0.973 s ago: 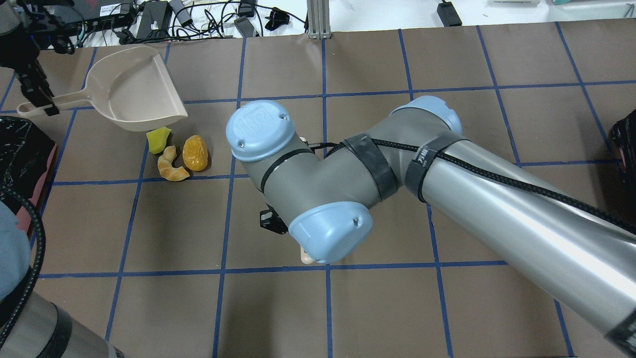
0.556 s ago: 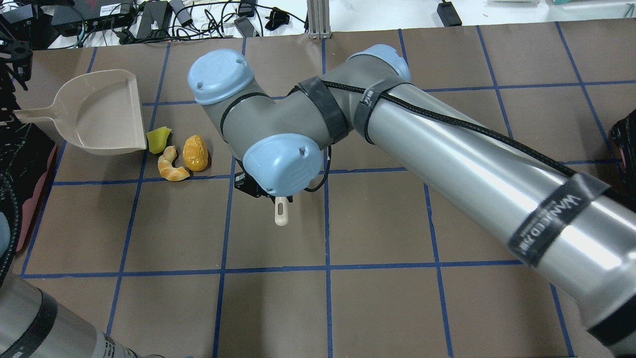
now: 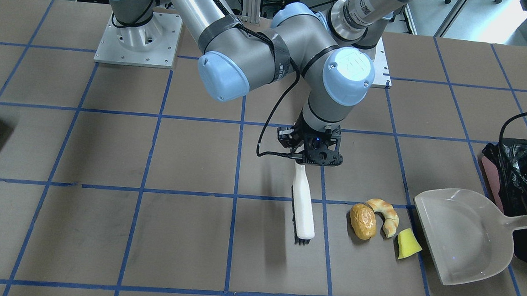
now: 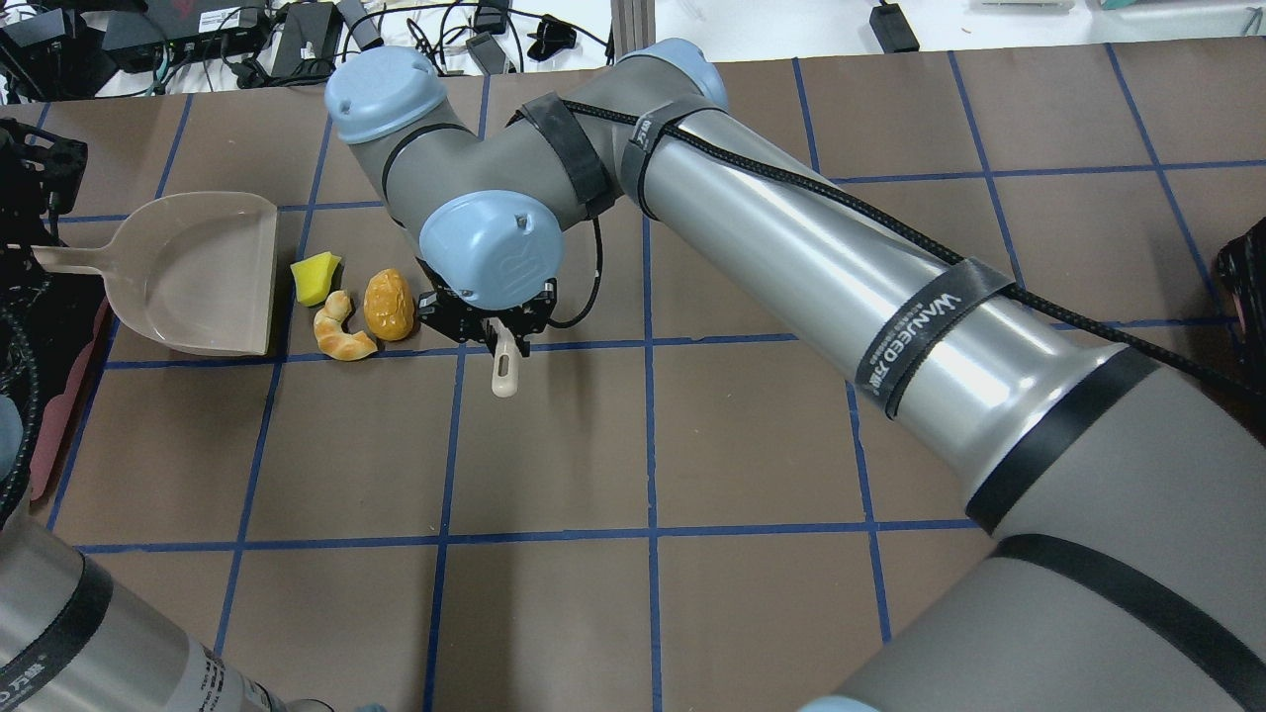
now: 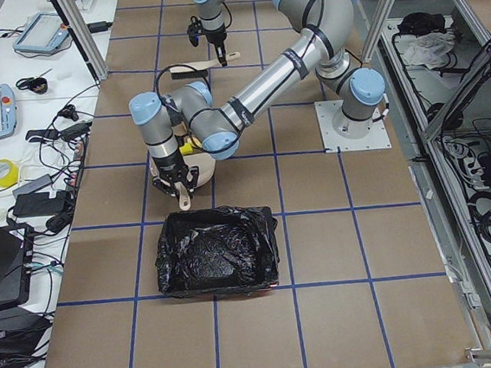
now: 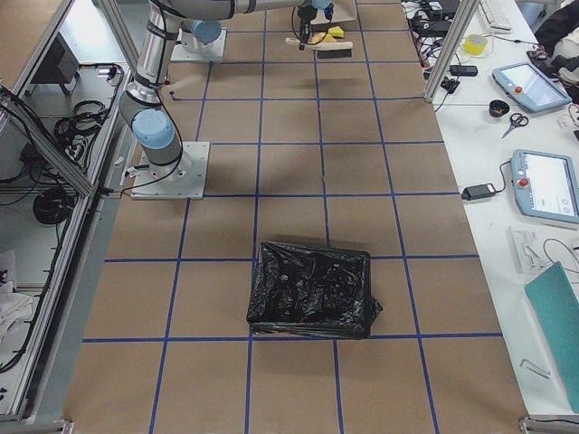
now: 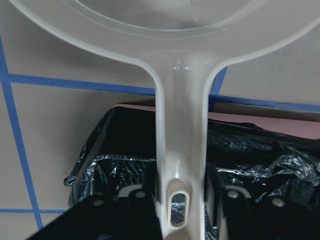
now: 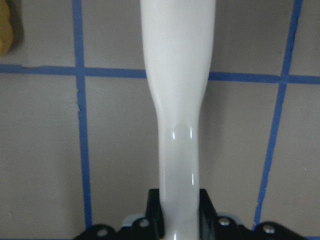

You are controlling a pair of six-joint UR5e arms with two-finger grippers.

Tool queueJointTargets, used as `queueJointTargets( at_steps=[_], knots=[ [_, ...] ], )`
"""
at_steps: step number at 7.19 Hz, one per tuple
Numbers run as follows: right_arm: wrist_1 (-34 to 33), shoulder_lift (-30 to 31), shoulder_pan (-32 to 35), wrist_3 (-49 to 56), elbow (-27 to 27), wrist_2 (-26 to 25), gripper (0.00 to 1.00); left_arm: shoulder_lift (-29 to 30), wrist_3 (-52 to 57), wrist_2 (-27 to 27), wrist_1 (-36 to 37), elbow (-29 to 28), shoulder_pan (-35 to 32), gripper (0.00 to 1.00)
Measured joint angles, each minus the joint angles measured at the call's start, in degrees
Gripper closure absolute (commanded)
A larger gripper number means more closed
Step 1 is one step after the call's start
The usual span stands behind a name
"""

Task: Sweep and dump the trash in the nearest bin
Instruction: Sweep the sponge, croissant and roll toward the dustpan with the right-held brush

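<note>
The trash lies together on the table: a golden-brown roll [image 3: 362,221] [image 4: 389,305], a tan croissant [image 3: 385,212] [image 4: 341,331] and a yellow wedge [image 3: 407,244] [image 4: 316,278]. My right gripper [image 3: 314,162] [image 4: 490,331] [image 8: 179,205] is shut on the handle of a white brush [image 3: 302,205] [image 8: 177,100], whose head hangs just beside the roll. My left gripper [image 7: 180,195] [image 5: 178,183] is shut on the handle of a beige dustpan [image 3: 461,238] [image 4: 203,272] [image 7: 180,125], whose mouth faces the wedge. The bin [image 3: 522,182] [image 7: 260,150] [image 5: 218,258], pinkish with a black bag, sits under the dustpan handle.
A second black-bagged bin [image 6: 312,289] [image 4: 1246,287] stands at the table's other end. The right arm's elbow [image 4: 485,247] hangs over the table beside the trash. Cables and devices [image 4: 297,30] lie beyond the far edge.
My right arm has swung left and away, bringing the brush next to the roll. My left gripper has pulled the dustpan left and nearer, so its mouth now faces the wedge.
</note>
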State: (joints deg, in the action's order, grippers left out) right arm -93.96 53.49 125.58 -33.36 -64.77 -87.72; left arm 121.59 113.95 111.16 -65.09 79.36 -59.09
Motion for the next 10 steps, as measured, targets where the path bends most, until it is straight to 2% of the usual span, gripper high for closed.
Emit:
queueJointTargets(
  at_steps=[2, 4, 6, 10],
  knots=[
    [1.3, -6.7, 1.6, -3.7, 9.0, 2.6, 1.00, 1.5, 1.0, 0.7, 1.5, 0.2, -0.3, 1.00],
    [1.6, -12.6, 3.3, -7.2, 15.5, 4.2, 1.00, 2.0, 2.1, 1.0, 1.7, 0.3, -1.0, 1.00],
    [1.4, -14.5, 4.0, -8.7, 17.3, 6.4, 1.00, 2.6, 3.1, 1.0, 1.9, 0.4, -1.7, 1.00],
    [0.2, -16.9, 5.7, -9.9, 17.5, 10.3, 1.00, 3.7, 6.1, 1.0, 4.4, 0.4, -2.0, 1.00]
  ],
)
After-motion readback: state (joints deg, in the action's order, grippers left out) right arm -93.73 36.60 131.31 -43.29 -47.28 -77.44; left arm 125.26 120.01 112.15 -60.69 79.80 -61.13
